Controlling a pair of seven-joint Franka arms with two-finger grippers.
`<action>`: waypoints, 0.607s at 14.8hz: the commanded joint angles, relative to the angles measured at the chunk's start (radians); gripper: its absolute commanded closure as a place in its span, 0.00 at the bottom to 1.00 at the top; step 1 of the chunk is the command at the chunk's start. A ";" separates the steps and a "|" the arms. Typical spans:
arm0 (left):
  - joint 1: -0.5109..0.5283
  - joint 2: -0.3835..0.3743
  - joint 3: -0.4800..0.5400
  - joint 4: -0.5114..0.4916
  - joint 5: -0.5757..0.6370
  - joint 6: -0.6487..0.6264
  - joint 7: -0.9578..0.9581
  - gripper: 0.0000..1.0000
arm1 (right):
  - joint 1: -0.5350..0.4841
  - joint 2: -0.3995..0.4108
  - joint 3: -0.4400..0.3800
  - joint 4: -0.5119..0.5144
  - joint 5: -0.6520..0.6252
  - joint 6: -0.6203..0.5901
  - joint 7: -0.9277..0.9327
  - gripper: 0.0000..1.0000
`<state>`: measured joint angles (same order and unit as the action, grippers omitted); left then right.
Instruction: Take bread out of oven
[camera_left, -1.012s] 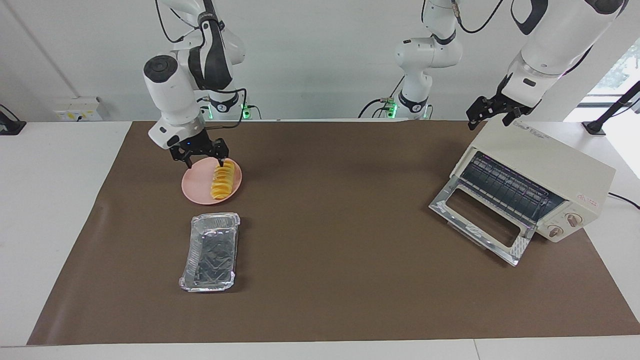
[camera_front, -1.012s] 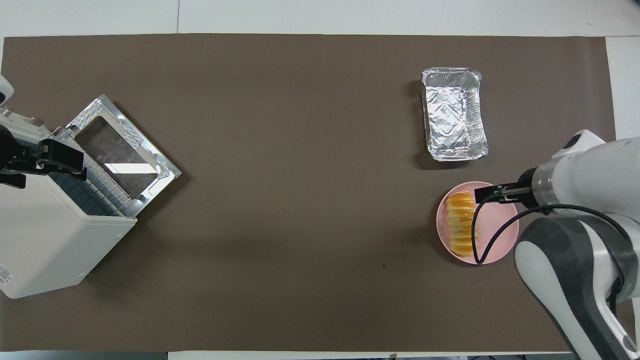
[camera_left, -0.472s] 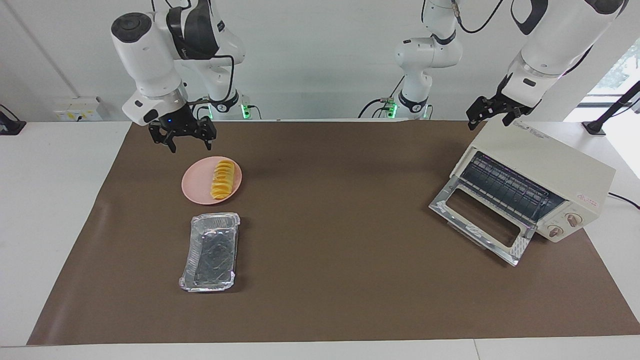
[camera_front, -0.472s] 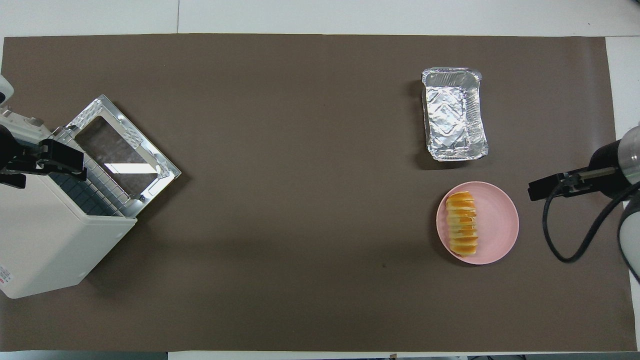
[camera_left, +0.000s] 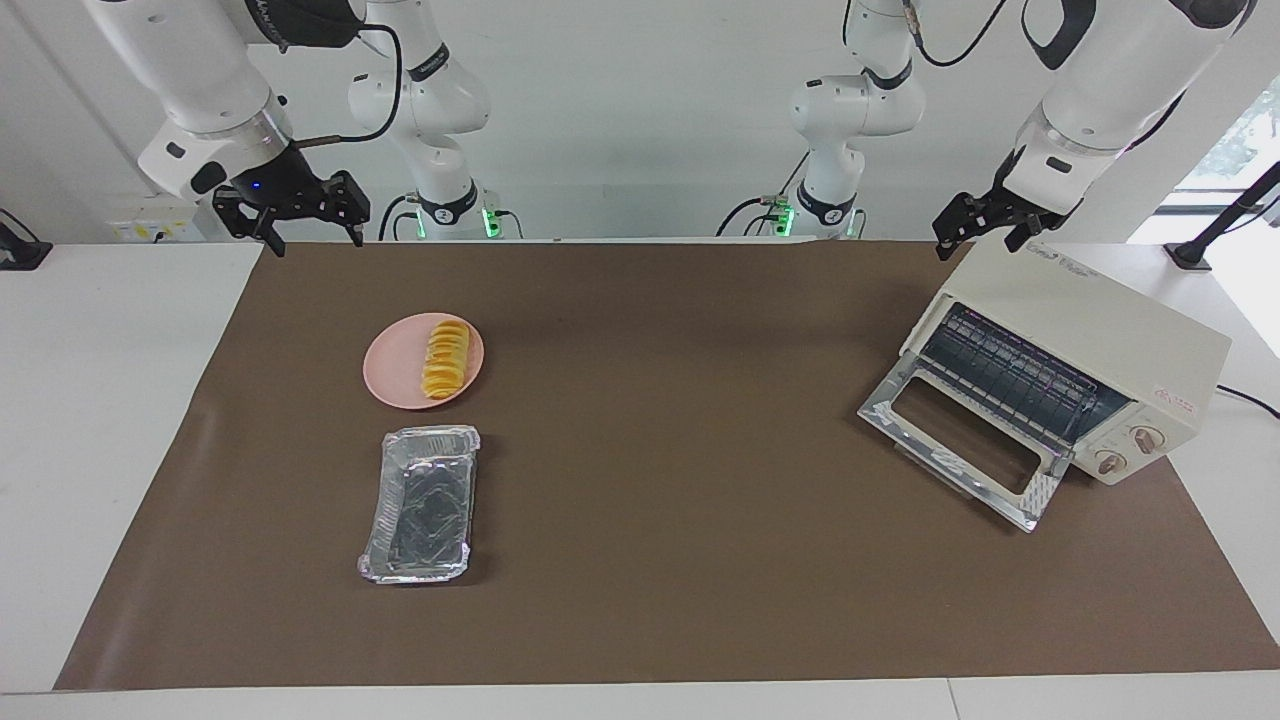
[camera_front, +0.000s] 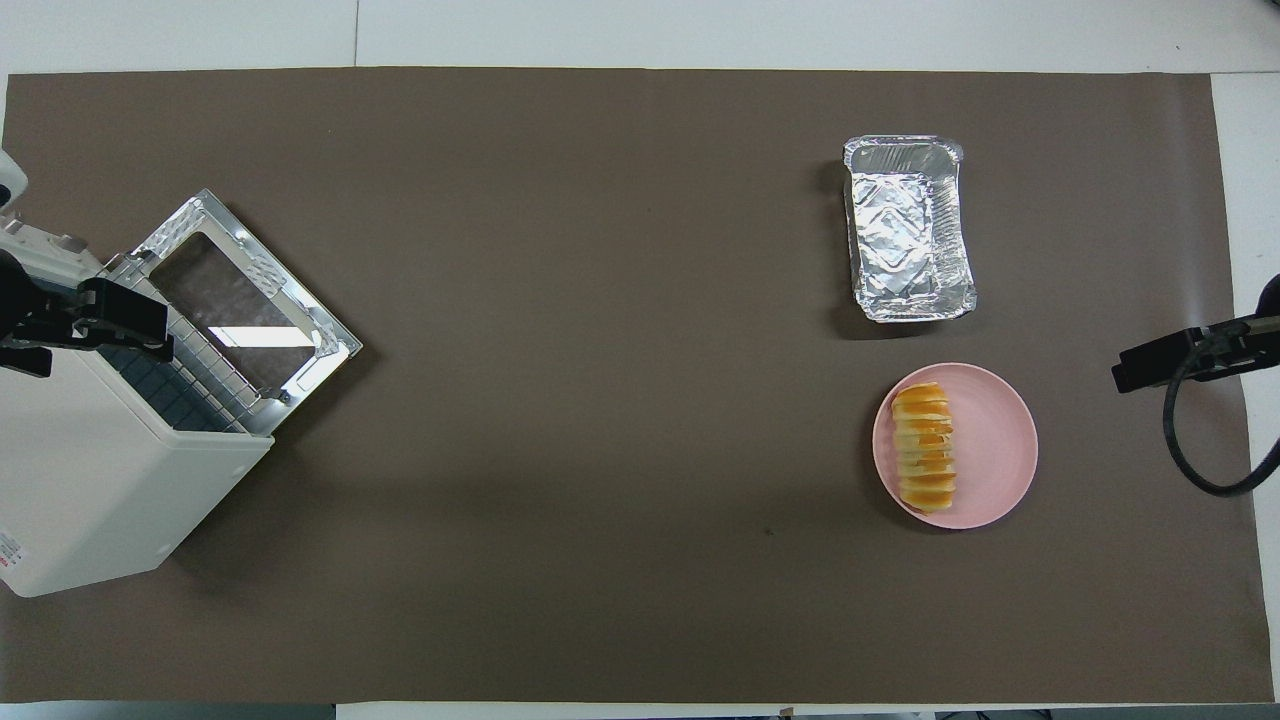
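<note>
Bread (camera_left: 445, 358): lies on the pink plate (camera_left: 397, 377), along the plate's side toward the left arm's end; out of the oven, touched by neither gripper.
Plate: on the brown mat (camera_left: 660, 450), toward the right arm's end of the table, nearer to the robots than the foil tray (camera_left: 420, 504).
Foil tray: just beside the plate, apart from it; nothing in it.
Oven (camera_left: 1075, 355): at the left arm's end of the table, set at an angle; glass door (camera_left: 958, 443) dropped fully open onto the mat, wire rack (camera_left: 1010, 375) bare.
Right gripper (camera_left: 299, 232): raised over the mat's edge at the right arm's end, well apart from the plate; fingers spread, holding nothing.
Left gripper (camera_left: 982, 234): hangs just over the oven's top front edge; fingers parted, nothing between them.
</note>
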<state>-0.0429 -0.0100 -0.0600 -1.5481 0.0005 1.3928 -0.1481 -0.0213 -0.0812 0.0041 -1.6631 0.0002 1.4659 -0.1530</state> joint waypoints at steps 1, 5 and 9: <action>0.008 -0.031 0.002 -0.038 -0.020 0.018 0.004 0.00 | -0.026 0.024 0.008 0.014 0.004 0.048 -0.011 0.00; 0.008 -0.031 0.002 -0.038 -0.020 0.018 0.004 0.00 | -0.034 0.024 0.008 0.011 0.003 0.050 -0.013 0.00; 0.008 -0.031 0.002 -0.038 -0.020 0.018 0.004 0.00 | -0.032 0.023 0.008 0.003 0.000 0.050 -0.013 0.00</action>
<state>-0.0429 -0.0100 -0.0600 -1.5481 0.0005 1.3928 -0.1481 -0.0380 -0.0624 0.0031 -1.6633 -0.0003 1.5121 -0.1530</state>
